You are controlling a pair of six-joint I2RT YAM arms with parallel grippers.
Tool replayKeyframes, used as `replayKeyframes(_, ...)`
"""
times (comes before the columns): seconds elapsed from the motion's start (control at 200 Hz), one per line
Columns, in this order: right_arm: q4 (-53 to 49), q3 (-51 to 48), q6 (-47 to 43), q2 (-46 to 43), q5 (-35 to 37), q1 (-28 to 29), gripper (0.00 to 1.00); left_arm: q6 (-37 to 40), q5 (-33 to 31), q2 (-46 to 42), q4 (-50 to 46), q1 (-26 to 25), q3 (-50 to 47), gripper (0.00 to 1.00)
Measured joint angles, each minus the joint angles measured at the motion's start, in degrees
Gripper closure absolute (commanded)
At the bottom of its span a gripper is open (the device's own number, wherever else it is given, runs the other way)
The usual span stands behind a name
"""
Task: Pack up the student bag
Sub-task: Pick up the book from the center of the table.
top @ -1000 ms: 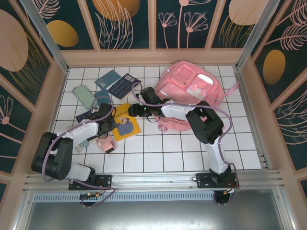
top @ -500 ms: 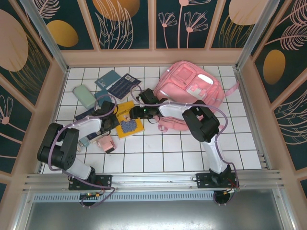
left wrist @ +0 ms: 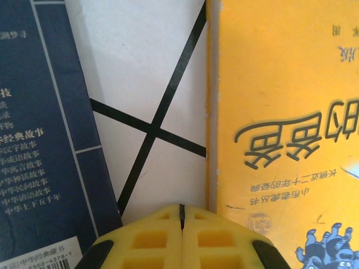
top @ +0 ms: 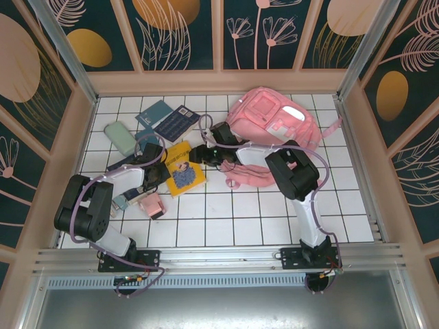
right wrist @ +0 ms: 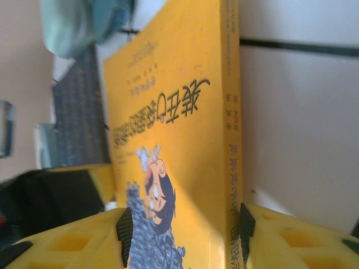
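The student bag (top: 274,122), a large pink backpack, lies at the back right of the tiled table. A yellow book (top: 185,173) with a cartoon cover lies left of it. My right gripper (top: 199,155) is at the book's far right corner. In the right wrist view its pads straddle the yellow book (right wrist: 168,112), one on the cover and one against the spine, and the right gripper (right wrist: 185,227) is closing on it. My left gripper (top: 160,174) sits at the book's left edge. The left gripper (left wrist: 181,208) is shut and empty over a white tile, beside the yellow book (left wrist: 280,112).
A dark blue book (left wrist: 39,140) lies just left of my left gripper. Further books (top: 175,124), a mint pencil case (top: 121,137) and a small pink item (top: 149,204) lie on the left half. The bag's pink straps (top: 250,177) trail beside my right arm.
The yellow book has turned and slid slightly toward the back, while the right gripper has hardly moved. The left gripper stayed shut at the book's left edge.
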Motion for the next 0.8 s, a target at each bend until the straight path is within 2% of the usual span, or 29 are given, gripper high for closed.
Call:
replayKeyframes(0.155,2.54,0.85,0.26,-1.38,-2.6,0.37,0.48,0.9,0.7,0.96,-0.04,-0.02,1.05,1.0)
replayKeyframes(0.325,-2.95,4.98,-1.97,-1.05,-1.77,2.84,0.52,1.81,1.51,1.55,0.63,-0.02,1.57,1.0)
replayKeyframes(0.41,-4.26,5.22,-2.89,-1.05,-1.05,3.13,0.65,2.34,1.92,1.6,1.07,-0.02,1.57,1.0)
replayKeyframes(0.475,-5.79,5.2,-3.15,-1.05,-0.13,3.13,0.86,2.69,2.21,1.73,1.51,-0.04,1.57,1.0)
replayKeyframes(0.545,-7.04,5.2,-3.54,-1.05,0.59,2.71,1.0,2.97,2.47,1.79,1.73,-0.04,1.68,1.0)
replayKeyframes(0.635,-8.04,5.2,-3.82,-1.07,1.31,2.08,1.0,3.21,3.56,1.9,1.92,-0.24,2.03,1.0)
replayKeyframes(0.675,-8.44,5.16,-3.87,-1.18,1.68,1.7,1.0,3.21,4.33,1.9,1.92,-0.48,2.25,0.96)
replayKeyframes(0.8,-8.9,4.24,-3.78,-2.62,2.64,0.33,1.0,3.39,6.67,1.4,1.84,-1.27,4.17,0.74)
